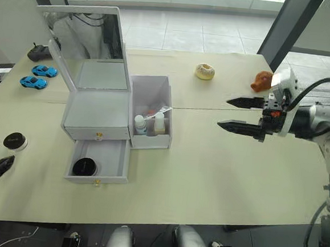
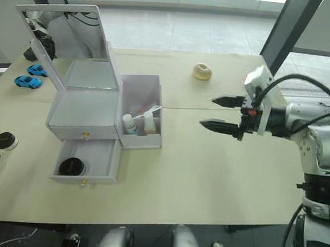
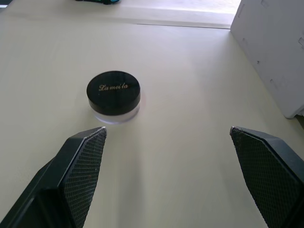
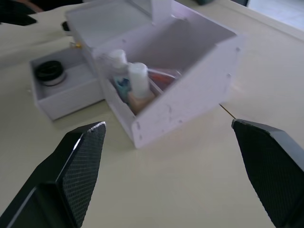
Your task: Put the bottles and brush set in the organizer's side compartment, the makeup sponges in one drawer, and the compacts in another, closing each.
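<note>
Left end effector (image 3: 166, 142) open, compact (image 3: 113, 96) just beyond

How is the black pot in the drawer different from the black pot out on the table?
The drawer pot sits inside the open bottom drawer; the table pot stands on the bare table, left of the organizer. The table pot lies in front of the open left pincer; the drawer pot has no pincer near. Both are round with black lids.

compact (image 3: 113, 93) lid, gold script "Lameila"
</note>
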